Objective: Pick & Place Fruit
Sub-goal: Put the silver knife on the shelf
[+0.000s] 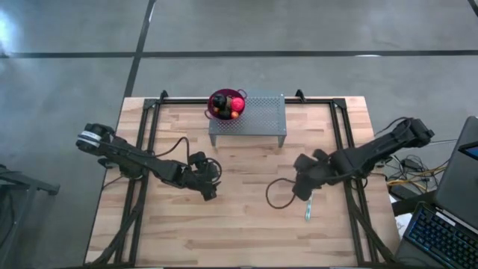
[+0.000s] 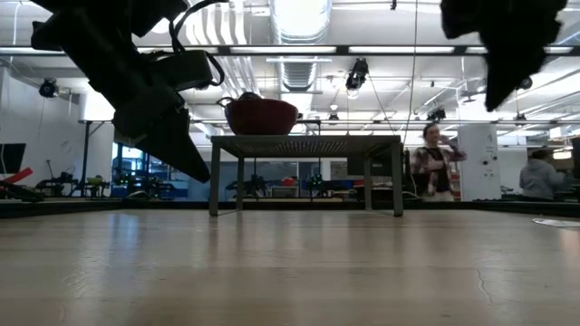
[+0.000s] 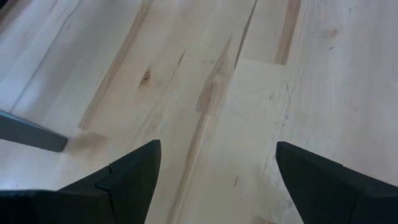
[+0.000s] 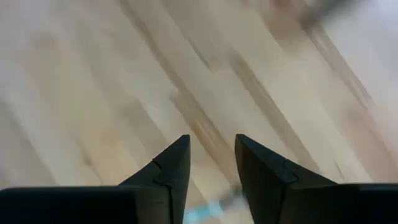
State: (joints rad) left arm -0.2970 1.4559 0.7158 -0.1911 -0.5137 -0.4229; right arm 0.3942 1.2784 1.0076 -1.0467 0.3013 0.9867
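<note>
The right gripper (image 4: pixel 211 165) hangs over bare boards with its two dark fingers (image 4: pixel 168 168) a narrow gap apart and nothing between them; a bit of the teal stick (image 4: pixel 208 211) shows just below that gap. From above, this gripper (image 1: pixel 302 193) sits right of the table's middle, and the stick (image 1: pixel 307 211) lies on the wood just beside it, toward the front edge. The fruit (image 1: pixel 230 105) is well apart from both arms: red, orange and dark pieces piled in the purple bowl (image 1: pixel 213 97), which stands on the left end of a grey perforated stand (image 1: pixel 258 116) at the back of the wooden table (image 1: pixel 246 232). The left gripper (image 3: pixel 214 177) hovers over the boards left of the middle, fingers spread wide and holding nothing. Across the room behind the table, a person (image 2: pixel 435 163) stands.
</note>
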